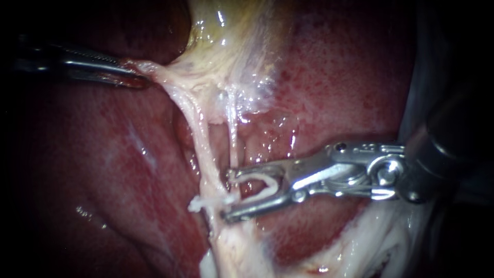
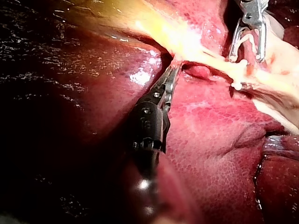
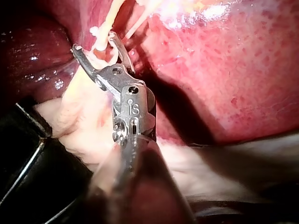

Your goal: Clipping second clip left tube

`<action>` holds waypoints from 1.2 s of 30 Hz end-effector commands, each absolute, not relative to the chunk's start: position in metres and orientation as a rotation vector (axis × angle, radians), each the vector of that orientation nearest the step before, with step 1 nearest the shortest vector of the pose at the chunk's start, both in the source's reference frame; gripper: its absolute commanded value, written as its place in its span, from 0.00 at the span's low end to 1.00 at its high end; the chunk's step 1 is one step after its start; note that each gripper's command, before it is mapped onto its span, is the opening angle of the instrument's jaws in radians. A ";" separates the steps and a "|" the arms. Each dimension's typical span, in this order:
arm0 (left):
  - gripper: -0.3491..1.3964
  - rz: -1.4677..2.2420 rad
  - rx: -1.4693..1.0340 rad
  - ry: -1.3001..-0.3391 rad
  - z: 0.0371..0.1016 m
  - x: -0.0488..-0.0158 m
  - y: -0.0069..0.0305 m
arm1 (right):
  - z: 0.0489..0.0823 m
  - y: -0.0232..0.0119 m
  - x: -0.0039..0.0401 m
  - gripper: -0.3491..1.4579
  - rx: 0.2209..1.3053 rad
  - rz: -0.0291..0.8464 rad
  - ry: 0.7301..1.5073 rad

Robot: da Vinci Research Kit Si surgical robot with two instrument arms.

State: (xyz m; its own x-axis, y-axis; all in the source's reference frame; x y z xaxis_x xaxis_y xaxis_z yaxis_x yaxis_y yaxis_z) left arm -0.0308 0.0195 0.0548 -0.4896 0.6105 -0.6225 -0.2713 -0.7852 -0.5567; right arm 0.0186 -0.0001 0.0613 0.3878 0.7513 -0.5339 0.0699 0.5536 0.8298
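left tube [image 1: 203, 149]: seen mid-frame, stretched from the pale tissue [image 1: 154, 69] at upper centre down to lower centre. A thinner right tube [image 1: 233, 128] is just beside it.
seated clip [image 1: 198, 203]: a white one is already on the left tube at lower centre, poking out to the left.
right instrument [image 1: 229, 194]: brought in from the right, jaws held wide apart. A loaded clip [image 1: 260, 180] is cradled between them and touched by both. The tips are parked right at the left tube, next to the seated clip.
left instrument [image 1: 135, 78]: upper left, jaws closed on the pale tissue, which is pulled taut.
liver [image 1: 103, 170]: wet and red behind everything.
handling: the tube looks soft, slick, thin and stringy, so it's probably easily torn or kinked.
where to hold: the tube itself is probably better not pinched. Tension is best kept through the pale tissue, and the tube gets squeezed only by the loaded clip, square across it, close to the seated one.
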 end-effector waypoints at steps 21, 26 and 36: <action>0.00 2.273 -1.167 -0.531 0.0548 -0.0309 0.0195 | 0.0648 -0.0003 0.0189 0.47 0.964 0.573 1.111; 0.00 2.273 -1.167 -0.531 0.0548 -0.0309 0.0195 | 0.0647 -0.0003 0.0200 0.47 1.000 0.554 1.138; 0.00 2.273 -1.167 -0.531 0.0548 -0.0310 0.0196 | 0.0646 -0.0001 0.0226 0.47 1.063 0.539 1.173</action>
